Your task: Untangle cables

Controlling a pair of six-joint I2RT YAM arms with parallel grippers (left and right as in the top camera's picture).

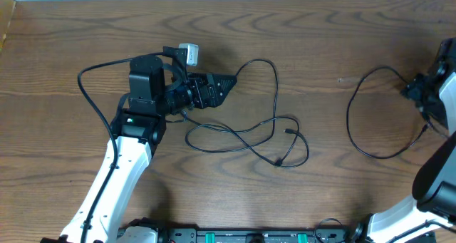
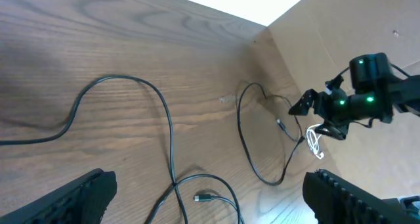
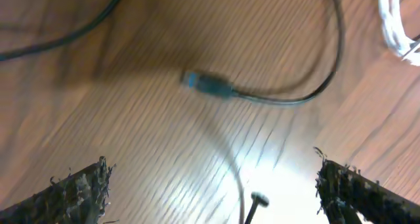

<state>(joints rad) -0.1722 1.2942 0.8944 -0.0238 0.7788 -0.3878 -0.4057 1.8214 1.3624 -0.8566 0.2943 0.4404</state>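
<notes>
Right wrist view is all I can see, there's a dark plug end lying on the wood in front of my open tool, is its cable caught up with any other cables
Observer: No. From overhead, the plug's cable lies in an open loop on its own, touching no other cable.
Operator: Where are the others?
Observer: Thin black cables cross each other in a loose tangle in the middle of the table, well apart from yours.
Operator: And the left tool?
Observer: The left tool is open and holds nothing, above the tangle's upper left part.
</notes>
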